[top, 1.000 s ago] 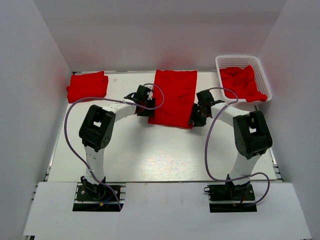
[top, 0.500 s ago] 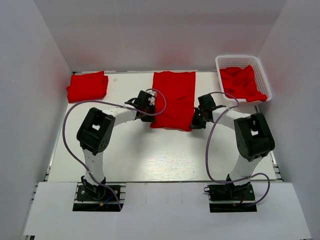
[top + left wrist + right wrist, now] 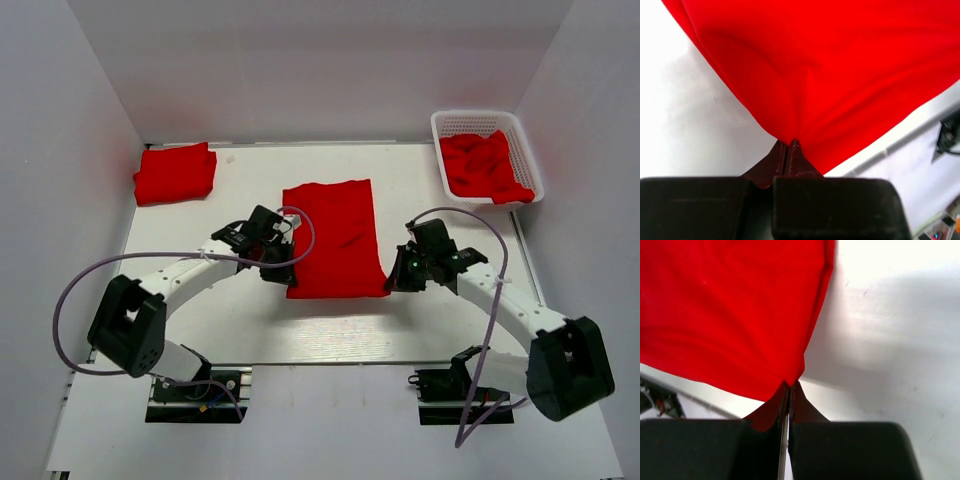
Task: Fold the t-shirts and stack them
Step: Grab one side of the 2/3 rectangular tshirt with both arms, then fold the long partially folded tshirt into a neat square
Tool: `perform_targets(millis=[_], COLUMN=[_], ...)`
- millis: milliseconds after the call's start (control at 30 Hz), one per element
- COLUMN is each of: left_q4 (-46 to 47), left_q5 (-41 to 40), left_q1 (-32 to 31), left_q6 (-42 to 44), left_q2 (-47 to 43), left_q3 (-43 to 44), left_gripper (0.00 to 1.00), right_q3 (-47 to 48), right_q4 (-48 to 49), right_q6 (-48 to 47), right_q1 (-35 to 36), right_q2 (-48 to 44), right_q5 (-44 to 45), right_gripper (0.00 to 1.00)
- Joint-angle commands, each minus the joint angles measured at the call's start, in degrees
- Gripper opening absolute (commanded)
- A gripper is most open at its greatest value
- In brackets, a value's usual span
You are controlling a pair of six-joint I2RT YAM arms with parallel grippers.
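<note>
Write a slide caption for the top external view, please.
Left gripper and right gripper pinch near corners of the spread t-shirt; folded t-shirt far left, white basket far right.

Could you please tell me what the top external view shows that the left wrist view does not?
Only the top external view shows the folded t-shirt at the far left, the basket holding crumpled t-shirts, and the right gripper. Only the left wrist view shows up close that the left gripper is shut, with fabric pinched between its tips. Both views show the spread t-shirt and the left gripper at its near corner.
</note>
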Motion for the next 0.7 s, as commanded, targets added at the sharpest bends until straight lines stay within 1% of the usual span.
perform_targets(millis=[0,100,200,233,267,367,500,633,667], left_q4=[-8.0,-10.7,-12.2,-12.2,-13.9,-15.1,-16.4,-16.4,-16.4], left_q5=[1.8,2.4,2.4,1.8,1.8,0.5,-5.7,-7.2,-8.4], left_q1=[-0.5,-0.5,-0.5,-0.5,-0.5,0.7,1.3,2.0,3.1], left_q6=[0.4,0.4,-0.9,-0.9,-0.9,-2.1,-5.5,-9.4,-10.1], left_q2=[-4.6,-6.6,-6.6,-6.1,-5.4,-2.3,0.7,2.7,2.7], left_q3=[-0.5,2.3,6.0,6.9,7.9,11.2,16.0,19.9,21.2], left_gripper=[0.04,0.04,0.04,0.04,0.00,0.00,0.00,0.00,0.00], right_q3=[-1.2,-0.5,3.1,4.0,7.0,10.3,15.3,23.3,24.3], right_q4=[-6.1,-5.9,-7.2,-7.5,-8.5,-8.3,-9.0,-9.4,-9.1], right_q6=[0.2,1.3,1.0,0.6,0.4,0.0,-0.5,-1.7,-2.1], right_q1=[0.9,2.0,2.2,2.1,2.2,1.9,1.6,1.4,1.4], right_q2=[-4.6,-6.5,-6.4,-5.7,-5.0,-2.5,1.7,6.8,8.1], right_q5=[-1.3,-2.7,-0.6,-0.1,1.1,2.1,4.4,5.5,5.6], right_gripper=[0.00,0.00,0.00,0.00,0.00,0.00,0.00,0.00,0.00])
